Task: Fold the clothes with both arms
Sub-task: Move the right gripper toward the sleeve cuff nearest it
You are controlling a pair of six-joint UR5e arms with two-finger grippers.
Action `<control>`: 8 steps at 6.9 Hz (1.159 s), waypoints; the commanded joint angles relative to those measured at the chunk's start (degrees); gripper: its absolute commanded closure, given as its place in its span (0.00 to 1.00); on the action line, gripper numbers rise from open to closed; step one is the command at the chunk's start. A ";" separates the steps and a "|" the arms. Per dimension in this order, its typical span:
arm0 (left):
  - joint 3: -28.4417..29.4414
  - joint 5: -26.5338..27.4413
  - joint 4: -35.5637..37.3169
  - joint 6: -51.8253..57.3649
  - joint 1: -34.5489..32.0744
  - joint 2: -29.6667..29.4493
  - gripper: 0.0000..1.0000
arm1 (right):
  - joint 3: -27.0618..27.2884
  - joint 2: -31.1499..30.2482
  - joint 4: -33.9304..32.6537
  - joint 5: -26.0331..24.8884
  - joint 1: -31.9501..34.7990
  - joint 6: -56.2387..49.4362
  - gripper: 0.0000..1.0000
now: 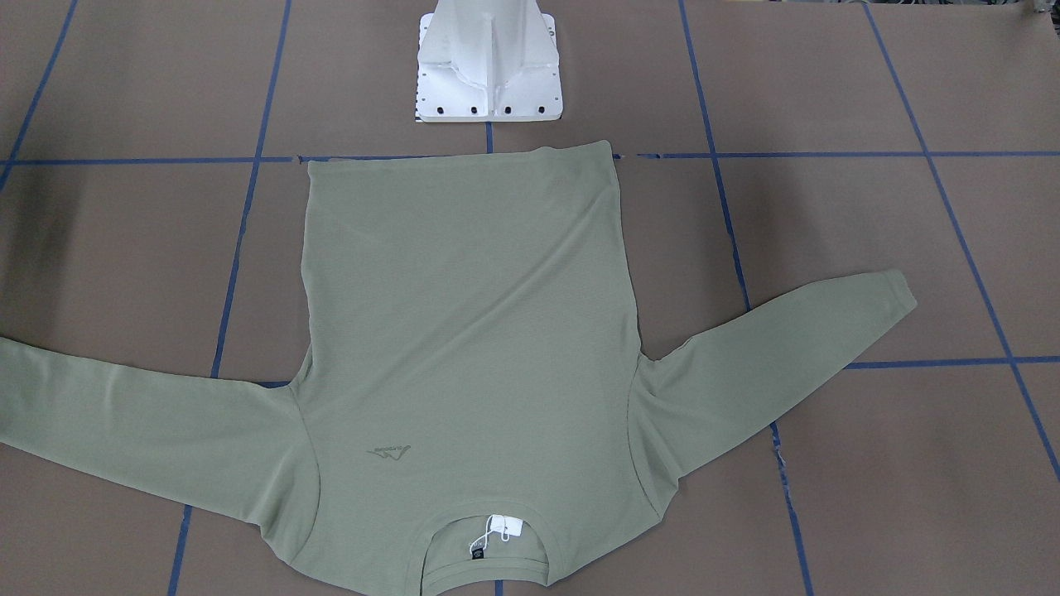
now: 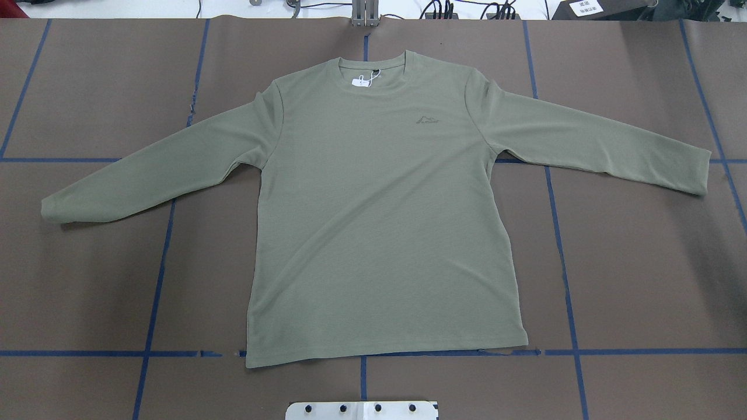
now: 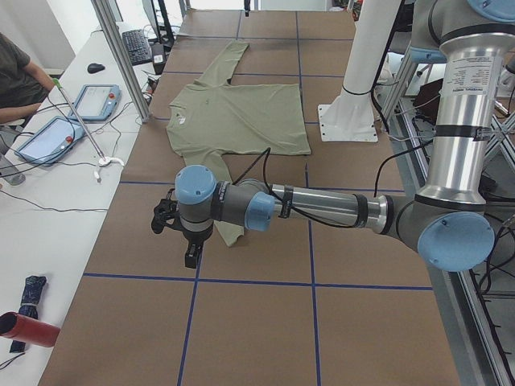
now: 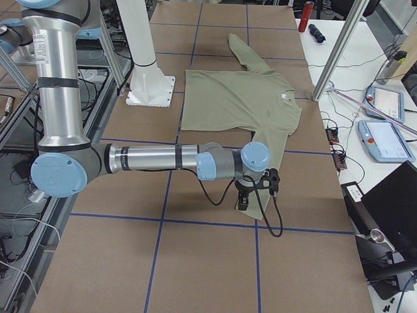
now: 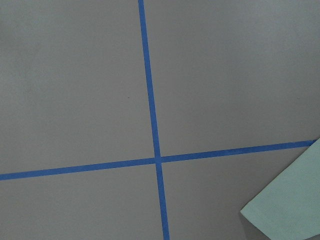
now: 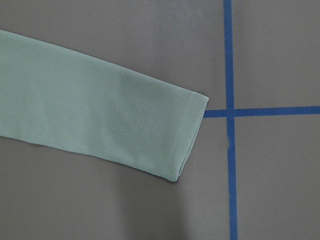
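Shirt [image 2: 379,216] flat mid-table, collar [image 2: 373,67] at 12. My left pincer [image 3: 191,254] and right pincer [image 4: 242,199] hang over the cuffs [image 6: 190,135]; spread or pressed, can't tell. Risk: left cuff [image 5: 292,207] only at 5 o'clock of my wrist view; off-centre pinch skews the fold.

table [image 2: 87,280]: brown, perhaps paper, blue tape grid [image 2: 159,274] | shirt [image 2: 379,204]: flat, 2 sleeves spread

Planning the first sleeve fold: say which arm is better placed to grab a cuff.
Right, probably. Its wrist view shows the right cuff nearly centred under the right hand. The left wrist view catches only a corner of the left cuff at its edge, so the left hand sits beside it.
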 commanded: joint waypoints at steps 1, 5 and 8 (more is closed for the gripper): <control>-0.05 -0.02 -0.14 0.13 0.12 0.23 0.00 | 0.32 0.74 3.02 3.33 -0.33 2.05 0.00; -0.40 -0.19 -2.15 0.14 0.30 0.15 0.00 | -18.10 12.40 12.36 0.08 -4.37 9.16 0.01; -0.49 -1.50 -2.52 0.05 0.38 0.15 0.00 | -27.78 14.10 28.02 -5.18 -7.87 21.86 0.06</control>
